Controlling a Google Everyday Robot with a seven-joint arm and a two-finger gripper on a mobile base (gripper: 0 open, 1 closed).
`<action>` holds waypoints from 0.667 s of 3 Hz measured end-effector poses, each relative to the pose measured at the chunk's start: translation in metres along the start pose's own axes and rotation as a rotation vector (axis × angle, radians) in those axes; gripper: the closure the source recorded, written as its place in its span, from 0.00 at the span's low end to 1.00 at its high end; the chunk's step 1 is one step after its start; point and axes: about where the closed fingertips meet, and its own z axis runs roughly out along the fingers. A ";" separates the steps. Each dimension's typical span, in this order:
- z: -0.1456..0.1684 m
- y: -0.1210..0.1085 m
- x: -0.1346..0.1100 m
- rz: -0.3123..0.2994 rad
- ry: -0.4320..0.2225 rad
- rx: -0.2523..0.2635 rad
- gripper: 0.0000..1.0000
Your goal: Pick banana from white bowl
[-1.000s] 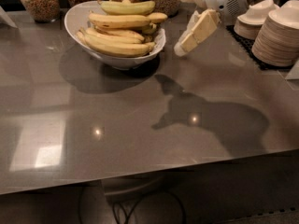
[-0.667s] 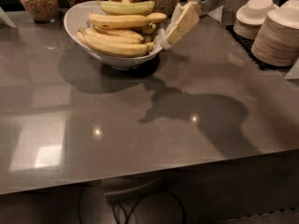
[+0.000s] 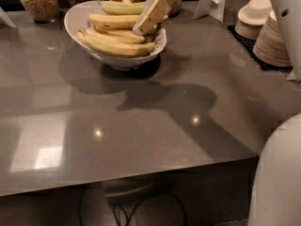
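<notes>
Tool (image 3: 149, 14) slants down-left from the far edge, arm coming in from the far right; its grip is open and empty. Its tip sits at the right end of the banana (image 3: 113, 20), which lies left-right atop the pile in the white bowl (image 3: 123, 63), far-left on the counter (image 3: 155, 126).

Yellow banana (image 3: 110, 20), white bowl (image 3: 120, 63), cream-looking gripper (image 3: 142, 27) above

No legible text anywhere
</notes>
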 end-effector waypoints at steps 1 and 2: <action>0.016 -0.008 -0.004 -0.033 0.008 -0.024 0.26; 0.026 -0.015 -0.002 -0.042 0.020 -0.031 0.35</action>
